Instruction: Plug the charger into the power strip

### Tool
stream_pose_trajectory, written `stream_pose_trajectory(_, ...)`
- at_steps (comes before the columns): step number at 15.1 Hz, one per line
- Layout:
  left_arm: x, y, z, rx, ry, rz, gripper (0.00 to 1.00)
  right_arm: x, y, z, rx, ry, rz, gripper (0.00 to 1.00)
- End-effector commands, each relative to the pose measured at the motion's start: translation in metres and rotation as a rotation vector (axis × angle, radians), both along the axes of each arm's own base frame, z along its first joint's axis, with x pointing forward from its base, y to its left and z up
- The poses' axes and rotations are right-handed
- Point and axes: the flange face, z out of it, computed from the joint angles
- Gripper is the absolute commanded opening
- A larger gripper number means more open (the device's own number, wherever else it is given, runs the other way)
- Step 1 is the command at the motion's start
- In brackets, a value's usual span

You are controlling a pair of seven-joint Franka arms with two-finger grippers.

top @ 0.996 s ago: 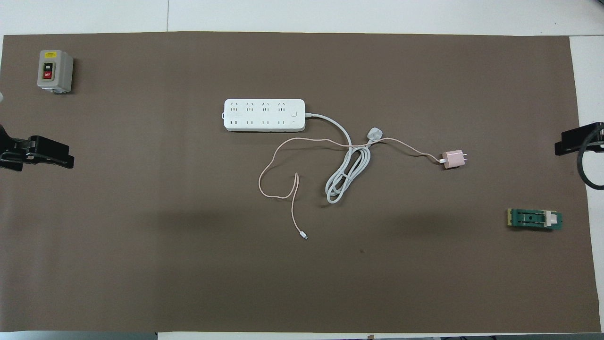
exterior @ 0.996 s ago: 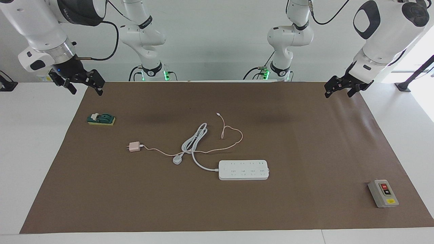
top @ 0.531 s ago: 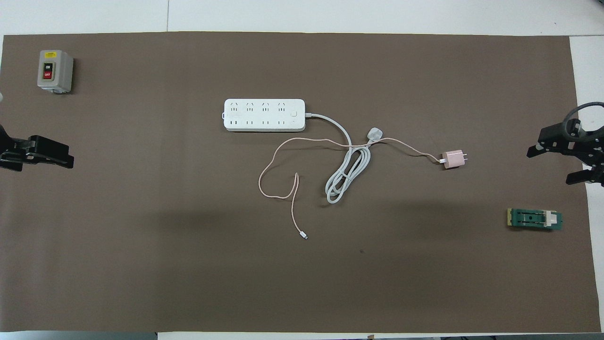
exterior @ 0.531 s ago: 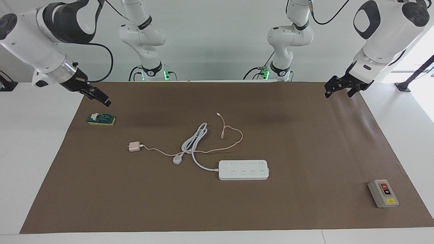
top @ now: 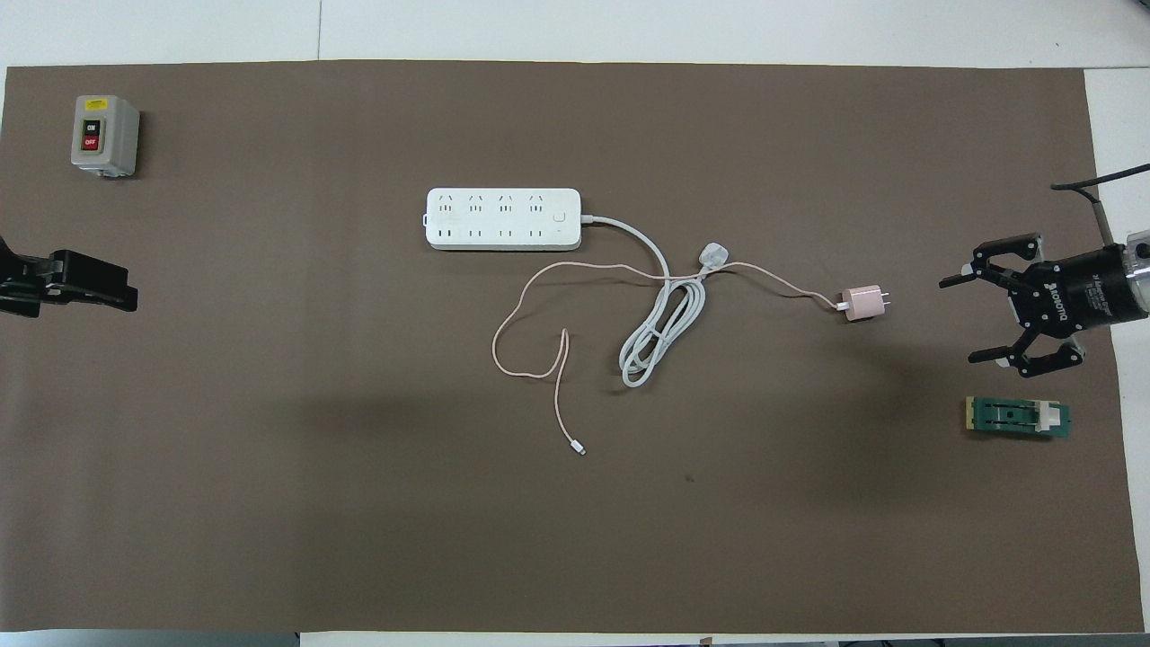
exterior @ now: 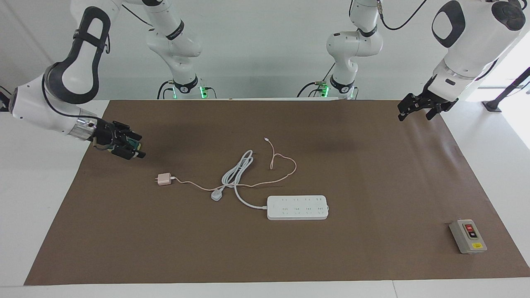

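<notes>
Charger: small pale-pink cube adapter [top: 863,303] with two metal prongs, lying flat on the brown mat, prongs pointing toward the right arm's end of the worktop; untouched, not yet lifted
Charger cable: thin pink lead [top: 539,310] trailing from the cube across the coiled white cord, free end loose on the mat nearer the robots
Power strip: long flat white bar [top: 501,218] with two rows of sockets, mid-worktop, well apart from the charger; every socket visible is vacant
Strip cord: thick white cord [top: 659,328] looped beside the strip, ending in a white three-pin plug [top: 712,256]
Right end effector: [top: 975,319] fingers apart, holding nothing, coming down well above the mat near the charger's prong end
Left end effector: [exterior: 416,109] fingers apart, empty, waiting high over the middle of the mat's edge at its own end
Bystanders: green block [top: 1018,418] close by the right end effector; grey switch box with red and black buttons [top: 104,135] at the left arm's end
Progress: judged at the approach stage; grasping, carrying, aligning prongs and insertion all remain
</notes>
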Motion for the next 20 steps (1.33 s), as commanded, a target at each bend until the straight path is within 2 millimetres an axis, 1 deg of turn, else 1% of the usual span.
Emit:
stream_pose_trajectory(1,-0.006,0.002,0.000,-0.001,-0.028,0.016,1.00,0.010,-0.003,-0.040,0.064,0.065,-0.113,1.00)
stream_pose_trajectory(3,0.000,-0.002,0.002,-0.001,-0.075,0.014,1.00,0.013,0.000,-0.058,0.083,0.113,-0.185,1.00)
stream_pose_trajectory(4,0.003,-0.007,0.003,-0.002,-0.097,0.004,1.00,0.013,0.001,-0.068,0.098,0.134,-0.189,1.00)
stream_pose_trajectory(5,0.005,-0.014,0.003,-0.002,-0.109,-0.011,1.00,0.013,0.003,-0.085,0.112,0.156,-0.200,1.00)
stream_pose_trajectory(6,0.005,-0.023,0.003,-0.005,-0.114,-0.024,1.00,0.014,0.004,-0.093,0.116,0.159,-0.206,1.00)
stream_pose_trajectory(7,0.004,-0.027,0.000,-0.005,-0.109,-0.041,1.00,0.018,0.010,-0.094,0.104,0.150,-0.210,1.00)
stream_pose_trajectory(8,0.001,-0.027,-0.002,-0.006,-0.105,-0.044,1.00,0.022,0.023,-0.100,0.116,0.153,-0.211,1.00)
stream_pose_trajectory(9,0.000,-0.026,-0.008,-0.005,-0.098,-0.030,1.00,0.022,0.023,-0.113,0.134,0.160,-0.225,1.00)
stream_pose_trajectory(10,0.001,-0.025,-0.009,-0.010,-0.107,-0.035,1.00,0.023,0.020,-0.119,0.130,0.153,-0.231,1.00)
stream_pose_trajectory(11,0.001,-0.020,-0.014,-0.014,-0.111,-0.037,1.00,0.024,0.023,-0.120,0.127,0.149,-0.230,1.00)
stream_pose_trajectory(12,0.000,-0.022,-0.017,-0.048,-0.108,-0.046,1.00,0.024,0.025,-0.125,0.123,0.145,-0.228,1.00)
stream_pose_trajectory(13,-0.001,-0.017,-0.018,-0.095,-0.095,-0.029,1.00,0.024,0.022,-0.130,0.112,0.124,-0.225,1.00)
stream_pose_trajectory(15,0.000,0.001,-0.022,-0.138,-0.087,0.020,1.00,0.026,0.021,-0.130,0.104,0.113,-0.230,1.00)
stream_pose_trajectory(16,-0.003,-0.005,-0.027,-0.222,-0.063,0.040,1.00,0.025,0.020,-0.133,0.103,0.110,-0.227,1.00)
stream_pose_trajectory(17,-0.004,-0.008,-0.031,-0.271,-0.047,0.051,1.00,0.022,0.018,-0.136,0.105,0.106,-0.223,1.00)
stream_pose_trajectory(19,-0.005,-0.027,-0.031,-0.359,-0.038,0.051,1.00,0.018,0.018,-0.143,0.094,0.104,-0.233,1.00)
stream_pose_trajectory(20,-0.007,-0.033,-0.038,-0.422,-0.022,0.064,1.00,0.017,0.019,-0.146,0.099,0.090,-0.240,1.00)
